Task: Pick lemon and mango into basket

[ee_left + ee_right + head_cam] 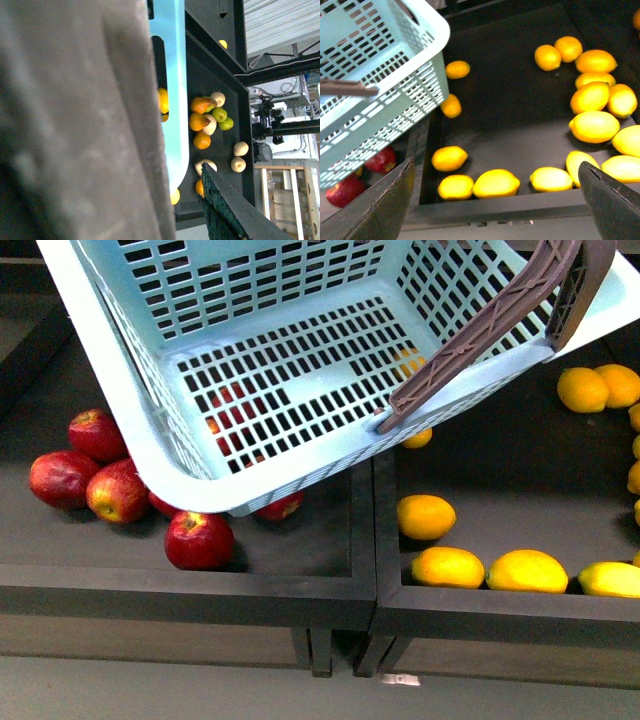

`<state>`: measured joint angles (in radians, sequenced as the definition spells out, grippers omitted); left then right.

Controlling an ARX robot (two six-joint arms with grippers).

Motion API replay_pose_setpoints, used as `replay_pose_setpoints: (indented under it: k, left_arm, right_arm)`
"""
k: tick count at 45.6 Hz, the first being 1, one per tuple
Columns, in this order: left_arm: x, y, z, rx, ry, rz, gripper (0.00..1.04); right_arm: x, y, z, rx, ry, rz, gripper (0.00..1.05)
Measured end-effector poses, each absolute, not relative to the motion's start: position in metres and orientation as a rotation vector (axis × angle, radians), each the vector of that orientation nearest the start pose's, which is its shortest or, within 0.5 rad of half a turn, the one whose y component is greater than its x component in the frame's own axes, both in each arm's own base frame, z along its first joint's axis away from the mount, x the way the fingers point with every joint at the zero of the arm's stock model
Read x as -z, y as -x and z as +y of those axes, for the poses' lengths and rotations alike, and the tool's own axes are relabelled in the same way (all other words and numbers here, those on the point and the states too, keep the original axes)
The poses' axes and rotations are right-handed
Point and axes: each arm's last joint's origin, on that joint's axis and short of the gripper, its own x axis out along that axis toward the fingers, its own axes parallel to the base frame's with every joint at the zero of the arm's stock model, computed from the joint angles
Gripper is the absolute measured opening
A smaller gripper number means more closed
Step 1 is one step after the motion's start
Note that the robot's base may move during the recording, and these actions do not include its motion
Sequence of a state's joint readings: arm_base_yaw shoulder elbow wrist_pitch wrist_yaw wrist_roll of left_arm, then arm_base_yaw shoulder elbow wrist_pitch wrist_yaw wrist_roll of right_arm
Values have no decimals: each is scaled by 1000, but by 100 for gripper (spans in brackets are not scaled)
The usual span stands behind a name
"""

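1. Hanging tilted above the dark fruit stand, the basket [150, 455] fills the upper part of the front view. Its open mouth faces the camera, and its brown-grey handle [480, 330] lies across the right-hand corner.
2. Red apples [199, 540] lie in the left compartment [180, 585]. Some sit under the basket and show through its slotted floor.
3. The lemon [527, 571] rests in the right compartment [500, 612], against the front wall. It is part of a row of other yellow fruits [447, 567] (one close on each side).
4. More yellow and orange-yellow fruit is clustered toward the right end of that compartment. Some pieces are longer than others, but I cannot tell which is the mango.
5. The right tool [495, 165] hovers over the right compartment. Its two dark fingers [380, 205] are spread wide and grip nothing, and the front row of fruit shows in the gap between them.
6. The left tool [220, 212] shows only one dark green, rough-textured finger beside a large blurred grey mass (too close to make out). I cannot tell whether it is spread, pressed together or pinching anything. The basket's pale rim runs close by in that view.
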<state>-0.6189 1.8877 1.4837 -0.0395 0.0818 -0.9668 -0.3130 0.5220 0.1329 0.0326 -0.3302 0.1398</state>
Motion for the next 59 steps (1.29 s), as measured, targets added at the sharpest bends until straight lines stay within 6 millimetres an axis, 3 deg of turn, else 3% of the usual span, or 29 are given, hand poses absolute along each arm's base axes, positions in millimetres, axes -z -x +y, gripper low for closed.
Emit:
replay_pose_setpoints:
  k: [8,15,25,35,46,59]
  left_arm:
    - [-272,-356,-256,420,790,727,29]
    - [-272,-356,-257,424,791,729,29]
    - [-272,-356,-256,420,790,727,29]
    - [-272,-355,-256,423,791,729,29]
    - [-272,-356,-256,418,790,726,29]
    - [-272,-356,-256,420,790,727,29]
  right_arm:
    - [-174,-160,-61,89,-310,324,96]
    - [-166,-218,-100,194,-338,349,96]
    - [-98,-310,-142,312,-382,522,96]
    - [-45,-381,-161,313,-338,643,96]
    - [-9,-441,-178,328,-331,697,96]
    - [7,-472,-187,341,-324,717,96]
